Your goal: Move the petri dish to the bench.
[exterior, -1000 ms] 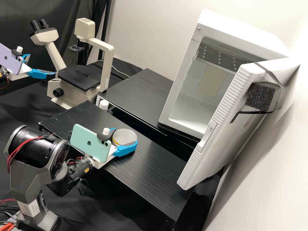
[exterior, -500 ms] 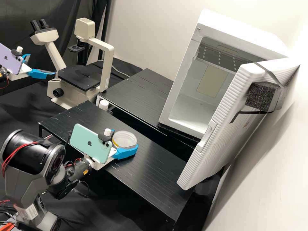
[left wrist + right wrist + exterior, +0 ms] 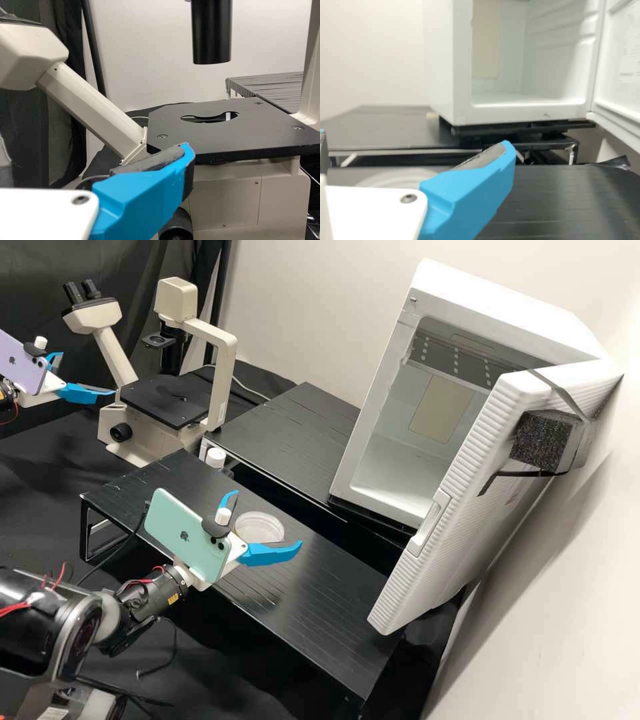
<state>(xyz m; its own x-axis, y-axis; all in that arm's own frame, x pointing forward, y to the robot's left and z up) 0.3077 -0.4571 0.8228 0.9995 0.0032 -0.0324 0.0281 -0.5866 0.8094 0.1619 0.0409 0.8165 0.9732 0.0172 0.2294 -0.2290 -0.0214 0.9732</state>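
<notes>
Clearly released: right gripper (image 3: 267, 519) spread wide, petri dish (image 3: 260, 528) flat on black platform (image 3: 333, 593), just ahead of its fingers.
Likely light, stiff, slick, crackable; best held low across opposite side walls, squeezed gently.

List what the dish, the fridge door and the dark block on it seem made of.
The dish looks like smooth plastic or glass, being pale and partly see-through; which, I cannot tell. The fridge door seems satiny moulded plastic, going by its even ridges. The dark block looks like matt foam, from its speckled face.
</notes>
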